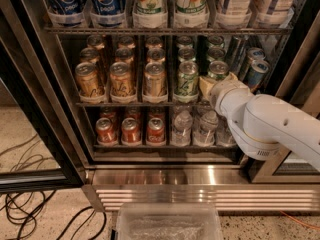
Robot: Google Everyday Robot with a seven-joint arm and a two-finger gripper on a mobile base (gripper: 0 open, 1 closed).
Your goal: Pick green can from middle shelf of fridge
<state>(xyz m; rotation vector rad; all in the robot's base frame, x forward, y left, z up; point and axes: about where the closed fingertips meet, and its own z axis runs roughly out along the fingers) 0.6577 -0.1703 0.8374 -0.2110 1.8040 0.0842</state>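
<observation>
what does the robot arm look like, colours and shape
The arm is glossy white, built of thick rounded shells with a grey seam ring at one joint and a few small dark dots. No cables show on it. The gripper, pale cream, sits at the middle shelf beside a green can.

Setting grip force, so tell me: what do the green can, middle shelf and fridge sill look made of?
Green can: thin metal, likely aluminium, glossy print with a bare silver top. Middle shelf: dark wire rack, probably coated steel, holding pale plastic-looking trays. Sill: brushed stainless steel by its streaky reflection. The claw sits at that shelf, just right of the can.
</observation>
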